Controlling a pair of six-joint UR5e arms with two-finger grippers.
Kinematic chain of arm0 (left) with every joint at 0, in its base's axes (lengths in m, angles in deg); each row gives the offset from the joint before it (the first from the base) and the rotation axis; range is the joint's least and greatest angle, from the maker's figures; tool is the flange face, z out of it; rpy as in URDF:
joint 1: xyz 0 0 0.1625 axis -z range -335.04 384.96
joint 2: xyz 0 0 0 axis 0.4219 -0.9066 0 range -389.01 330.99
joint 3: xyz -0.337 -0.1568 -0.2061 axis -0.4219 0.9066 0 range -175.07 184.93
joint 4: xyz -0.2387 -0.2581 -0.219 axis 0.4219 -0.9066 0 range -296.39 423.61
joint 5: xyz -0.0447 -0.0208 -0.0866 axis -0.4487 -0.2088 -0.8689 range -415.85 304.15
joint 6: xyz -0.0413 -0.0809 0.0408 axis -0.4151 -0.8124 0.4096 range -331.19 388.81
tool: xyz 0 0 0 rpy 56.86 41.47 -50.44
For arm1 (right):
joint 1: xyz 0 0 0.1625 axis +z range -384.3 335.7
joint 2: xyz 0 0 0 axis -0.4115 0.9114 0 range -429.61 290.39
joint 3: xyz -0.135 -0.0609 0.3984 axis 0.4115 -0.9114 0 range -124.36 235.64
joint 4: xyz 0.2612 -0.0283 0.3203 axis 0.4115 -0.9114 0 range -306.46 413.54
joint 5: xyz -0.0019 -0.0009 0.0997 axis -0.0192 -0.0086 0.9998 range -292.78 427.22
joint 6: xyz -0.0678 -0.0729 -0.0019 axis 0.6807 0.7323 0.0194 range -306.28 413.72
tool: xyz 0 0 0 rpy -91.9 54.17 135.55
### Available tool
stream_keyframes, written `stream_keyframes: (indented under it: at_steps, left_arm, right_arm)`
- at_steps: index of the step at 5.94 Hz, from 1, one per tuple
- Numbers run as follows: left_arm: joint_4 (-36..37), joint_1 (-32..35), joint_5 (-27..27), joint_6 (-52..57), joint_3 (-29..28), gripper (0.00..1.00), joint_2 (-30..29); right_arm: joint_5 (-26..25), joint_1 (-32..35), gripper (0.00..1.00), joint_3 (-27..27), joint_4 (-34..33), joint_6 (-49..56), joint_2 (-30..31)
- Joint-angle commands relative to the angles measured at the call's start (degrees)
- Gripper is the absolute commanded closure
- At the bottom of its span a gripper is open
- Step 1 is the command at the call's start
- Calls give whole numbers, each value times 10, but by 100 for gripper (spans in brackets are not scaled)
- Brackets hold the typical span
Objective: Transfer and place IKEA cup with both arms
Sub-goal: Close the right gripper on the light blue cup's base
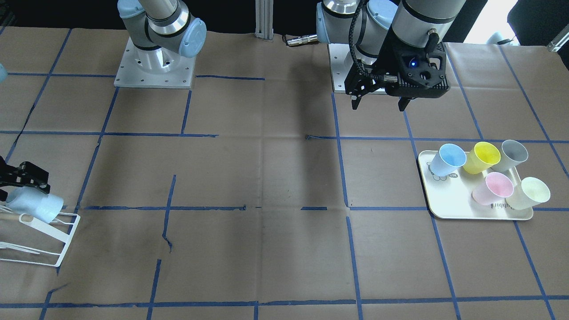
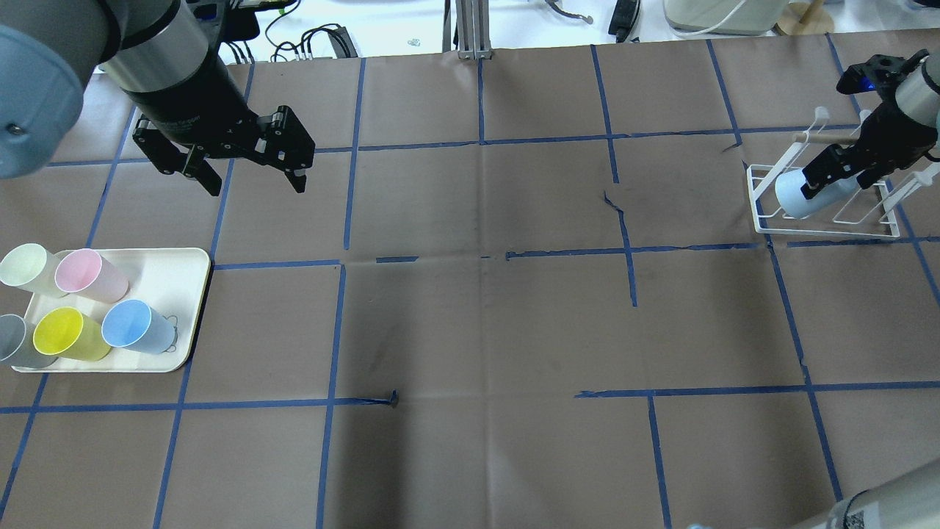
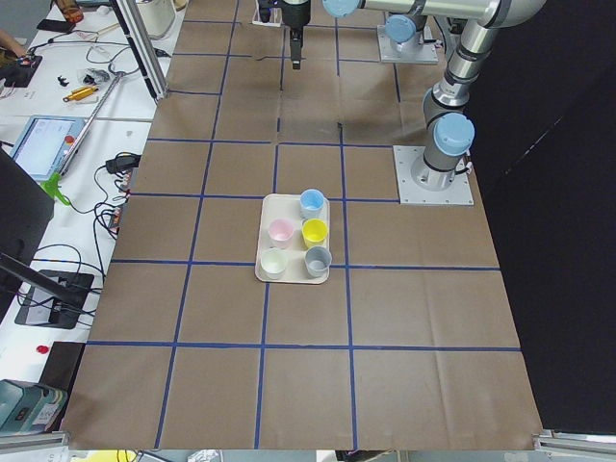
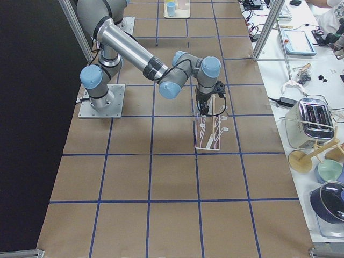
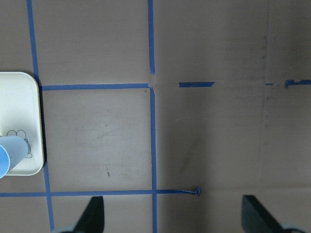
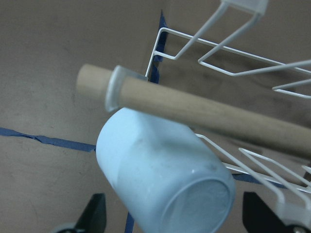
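The pale blue IKEA cup (image 6: 160, 174) lies tilted in the white wire rack (image 2: 830, 220), just under a wooden dowel (image 6: 218, 111). It also shows in the overhead view (image 2: 797, 197) and the front view (image 1: 35, 204). My right gripper (image 2: 837, 180) is around the cup. In the right wrist view its fingers stand wide on both sides, clear of the cup's walls, so it is open. My left gripper (image 2: 250, 173) hangs open and empty above the table, beyond the tray. A second blue cup (image 2: 136, 327) stands on the cream tray (image 2: 176, 279).
The tray also holds a pink cup (image 2: 92, 273), a yellow cup (image 2: 66, 332), a grey cup (image 2: 15, 342) and a pale green cup (image 2: 29, 268). The brown paper table cover carries blue tape grid lines. Both arm bases (image 1: 153, 66) stand at the robot's side.
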Motion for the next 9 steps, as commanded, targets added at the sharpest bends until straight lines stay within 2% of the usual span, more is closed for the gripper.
stream_keyframes:
  at_steps: [1, 4, 5, 7, 9]
  left_arm:
    - [0, 0, 0, 0, 0, 2, 0]
    - [0, 0, 0, 0, 0, 2, 0]
    - [0, 0, 0, 0, 0, 2, 0]
    - [0, 0, 0, 0, 0, 2, 0]
    - [0, 0, 0, 0, 0, 2, 0]
  right_arm:
    - [0, 0, 1, 2, 0, -2, -1]
    - [-1, 0, 48, 0, 0, -8, 6]
    - [-2, 0, 53, -4, 3, -8, 10]
    - [-2, 0, 56, -5, 13, -8, 43]
    - [-2, 0, 68, -7, 18, -8, 52]
